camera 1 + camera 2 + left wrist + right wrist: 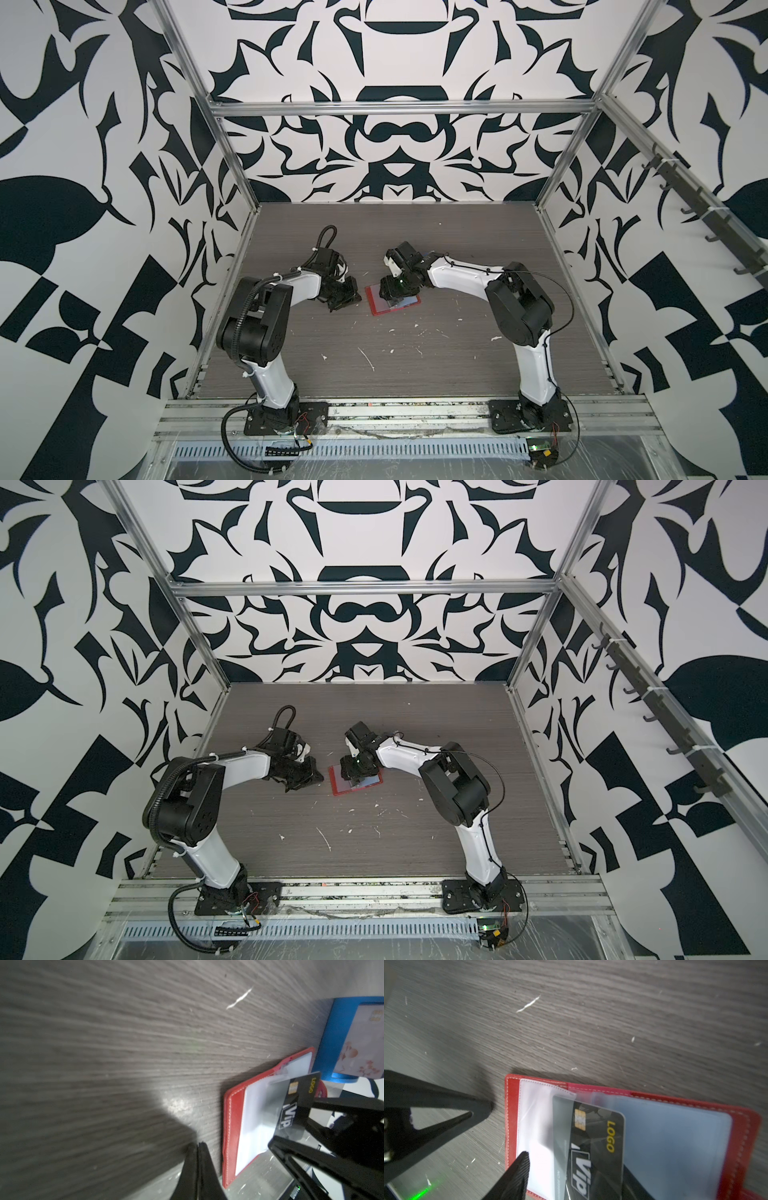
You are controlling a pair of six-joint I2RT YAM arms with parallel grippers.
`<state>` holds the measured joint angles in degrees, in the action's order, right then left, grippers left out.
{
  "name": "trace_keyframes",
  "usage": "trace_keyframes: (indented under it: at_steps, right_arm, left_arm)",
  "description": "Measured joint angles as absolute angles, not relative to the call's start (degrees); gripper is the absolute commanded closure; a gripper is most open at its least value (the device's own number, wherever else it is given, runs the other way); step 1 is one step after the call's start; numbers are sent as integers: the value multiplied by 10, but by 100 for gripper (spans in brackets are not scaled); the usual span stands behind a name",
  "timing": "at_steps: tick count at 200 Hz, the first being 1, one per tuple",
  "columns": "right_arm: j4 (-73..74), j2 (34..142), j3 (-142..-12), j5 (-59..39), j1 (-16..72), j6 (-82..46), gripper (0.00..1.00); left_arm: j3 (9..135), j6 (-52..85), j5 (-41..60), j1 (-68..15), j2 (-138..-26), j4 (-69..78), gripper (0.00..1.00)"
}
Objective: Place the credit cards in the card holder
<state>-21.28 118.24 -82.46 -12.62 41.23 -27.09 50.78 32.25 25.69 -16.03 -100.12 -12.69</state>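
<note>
1. Right wrist view: the black card (pixel 593 1147) lies on the open red holder (pixel 511 1126). One long edge is tucked under a clear pocket (pixel 537 1118) and the other is outside it.
2. The right gripper (pixel 579 1165) looks released. Its jaws stand either side of the card's width, and the near finger (pixel 519 1169) is over the pocket, apart from the card's edge.
3. The card's long axis runs along the holder's spine. Seating it looks like a sideways push toward the holder's outer edge, the side where the left gripper (pixel 483 1108) sits.
4. In the left wrist view, the left gripper's jaws are all but clenched and empty, just beside the holder and low over the surface (pixel 104 1043).
5. In both top views the right arm hangs over the holder at mid-surface and is the nearer one. The left arm stands beside the holder.
6. The opposite pocket looks light blue and empty. A pale flowered card (pixel 353 1049) stands in the blue rack (pixel 336 1043) near the holder.
7. Legible on the black card are "LOGO" in yellow and "Vip" in white. The small print is too fine to read.
</note>
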Motion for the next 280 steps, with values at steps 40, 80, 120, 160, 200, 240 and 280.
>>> trace_keyframes:
  at_steps: [40,80,120,160,200,240,280]
  right_arm:
    - [-211,1182,-823,-124,412,-278,39]
    - [-199,1181,-815,-124,412,-285,40]
    - [-192,1179,-810,-124,412,-288,40]
    - [-184,1177,-806,-127,412,-292,40]
    - [-182,1175,-804,-128,412,-296,37]
    - [-193,1167,-801,-108,417,-293,29]
    - [-229,1157,-802,-73,417,-282,26]
  left_arm:
    - [495,330,294,-161,-998,-91,65]
    - [491,341,318,-168,-1010,-65,69]
    - [491,356,336,-176,-1025,-39,77]
    - [490,368,330,-176,-1029,-39,100]
    - [489,367,328,-176,-1029,-40,100]
    - [493,357,317,-179,-1024,-59,100]
    - [502,340,305,-181,-1020,-90,100]
